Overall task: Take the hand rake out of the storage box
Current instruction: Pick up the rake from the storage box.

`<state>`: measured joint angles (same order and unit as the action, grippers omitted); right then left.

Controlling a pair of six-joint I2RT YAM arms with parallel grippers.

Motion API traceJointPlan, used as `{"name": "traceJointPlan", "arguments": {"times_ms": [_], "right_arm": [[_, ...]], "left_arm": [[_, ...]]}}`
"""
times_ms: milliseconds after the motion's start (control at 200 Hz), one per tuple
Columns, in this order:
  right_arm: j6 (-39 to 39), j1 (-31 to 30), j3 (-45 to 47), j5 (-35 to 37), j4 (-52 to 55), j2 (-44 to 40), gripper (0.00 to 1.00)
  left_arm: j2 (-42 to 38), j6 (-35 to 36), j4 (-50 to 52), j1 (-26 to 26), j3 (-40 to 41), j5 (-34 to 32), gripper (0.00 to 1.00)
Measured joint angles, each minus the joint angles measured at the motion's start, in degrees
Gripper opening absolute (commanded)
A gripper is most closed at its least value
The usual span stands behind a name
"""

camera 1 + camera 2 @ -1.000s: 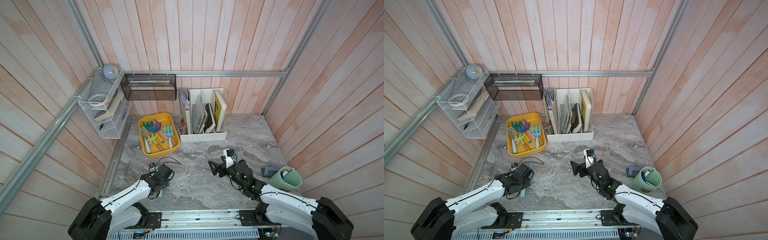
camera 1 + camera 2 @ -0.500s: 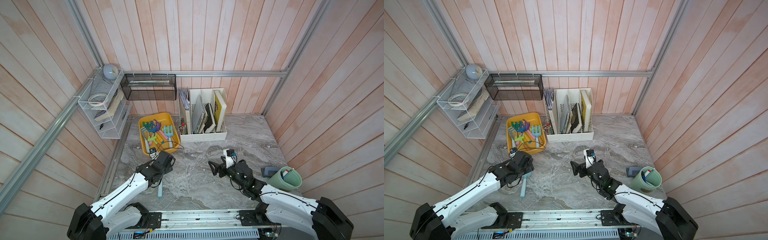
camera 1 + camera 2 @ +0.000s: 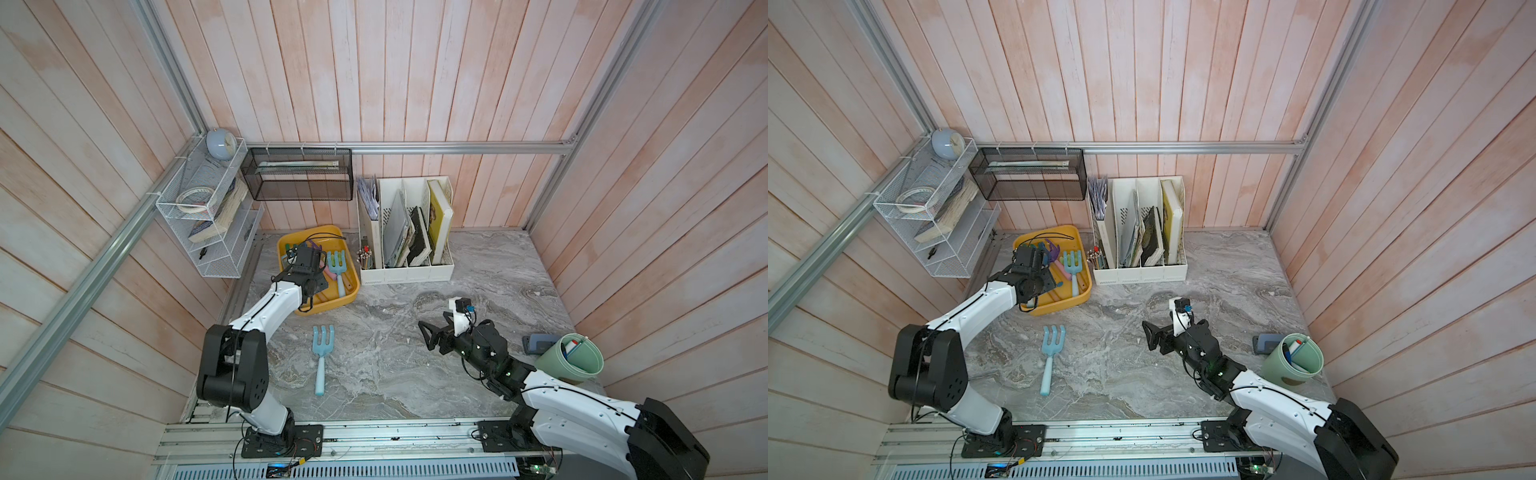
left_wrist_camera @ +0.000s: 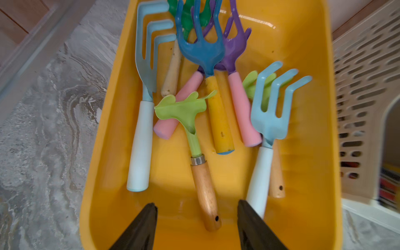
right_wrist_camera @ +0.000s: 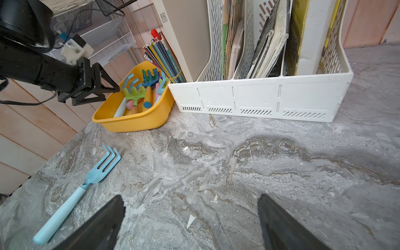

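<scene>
The yellow storage box (image 3: 328, 305) (image 3: 1059, 309) stands at the back left and holds several hand rakes. My left gripper (image 4: 197, 214) (image 5: 110, 94) hovers open over the box's near end. Between its fingers, touching neither, lies the wooden handle of a green-headed rake (image 4: 203, 190). A light-blue rake (image 4: 270, 121) lies beside one finger. Another light-blue hand rake (image 3: 322, 357) (image 3: 1050, 357) (image 5: 86, 184) lies flat on the marble table in front of the box. My right gripper (image 3: 426, 338) (image 5: 190, 201) stands open and empty low over the table's middle.
A white file organizer (image 3: 407, 270) with books stands right of the box, with a pencil bundle (image 3: 365, 257) between them. A black mesh basket (image 3: 299, 178) and a white wire rack (image 3: 208, 216) hang on the walls. A green cup (image 3: 575, 365) sits at the right.
My left gripper let go of the light-blue rake on the table, then swung back from the front to above the box. The right arm has not moved.
</scene>
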<state>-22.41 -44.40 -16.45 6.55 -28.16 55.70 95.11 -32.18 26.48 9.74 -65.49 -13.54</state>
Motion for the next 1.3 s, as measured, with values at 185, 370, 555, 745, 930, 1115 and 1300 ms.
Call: {"name": "traceJointPlan", "arguments": {"times_ms": [185, 370, 555, 745, 930, 1115, 1300], "right_arm": [[0.0, 0.76, 0.04, 0.0, 2.14, -0.24, 0.98], [0.94, 2.08, -1.79, 0.02, 6.01, -1.84, 0.98], [1.66, 6.21, -3.34, -1.14, 6.16, -2.25, 0.98], [1.9, 8.74, -3.43, -2.56, 6.19, -0.61, 0.98], [1.92, 10.6, -3.87, -4.09, 6.08, 1.44, 0.98], [1.9, 11.41, -4.09, -5.44, 5.9, 2.1, 0.98], [1.9, 11.72, -4.09, -6.32, 5.77, 2.1, 0.98]], "left_arm": [[9.31, 0.83, 0.5, -1.68, -4.79, 2.03, 0.49], [13.18, 0.68, 0.0, -2.08, -6.29, 3.58, 0.44], [16.7, 0.52, 0.22, -2.08, -8.17, 4.04, 0.44], [18.86, 0.85, 1.09, -2.34, -11.3, 2.93, 0.36], [19.96, 1.22, 1.57, -3.04, -12.57, 2.62, 0.24], [19.96, 2.1, 2.51, -3.13, -13.05, 2.62, 0.17], [18.97, 3.76, 4.35, -3.48, -13.6, 2.71, 0.09]]}}
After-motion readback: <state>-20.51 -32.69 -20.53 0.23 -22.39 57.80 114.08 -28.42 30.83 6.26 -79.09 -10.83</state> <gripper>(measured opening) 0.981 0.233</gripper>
